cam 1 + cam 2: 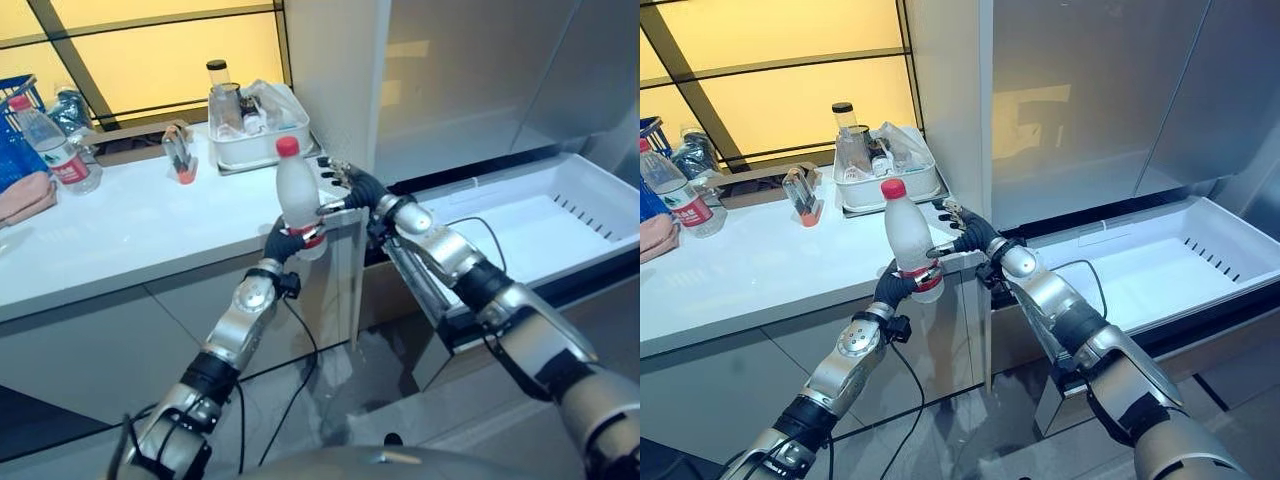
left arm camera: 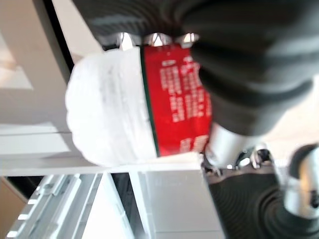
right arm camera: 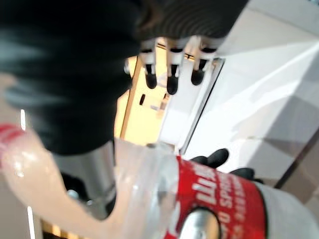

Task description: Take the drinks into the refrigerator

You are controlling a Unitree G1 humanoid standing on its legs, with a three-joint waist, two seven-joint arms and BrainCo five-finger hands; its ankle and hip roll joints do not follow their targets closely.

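Note:
A white bottle (image 1: 295, 190) with a red cap and a red label stands upright over the corner of the white counter (image 1: 150, 230). My left hand (image 1: 285, 243) is shut round its lower part from below; the left wrist view shows its dark cover (image 2: 239, 64) against the red label (image 2: 174, 99). My right hand (image 1: 358, 187) is right beside the bottle on its right. Its fingers (image 3: 172, 79) are straight, and its thumb is at the clear part above the label. The refrigerator's white drawer (image 1: 600, 190) is pulled out at the right, with nothing in it.
A second water bottle (image 1: 55, 145) stands at the counter's far left by a blue basket (image 1: 12, 150) and a pink cloth (image 1: 25, 195). A white tub (image 1: 262, 145) holding jars sits at the back, a small clip-like object (image 1: 180, 155) beside it. The refrigerator's grey upper doors (image 1: 480, 70) are closed.

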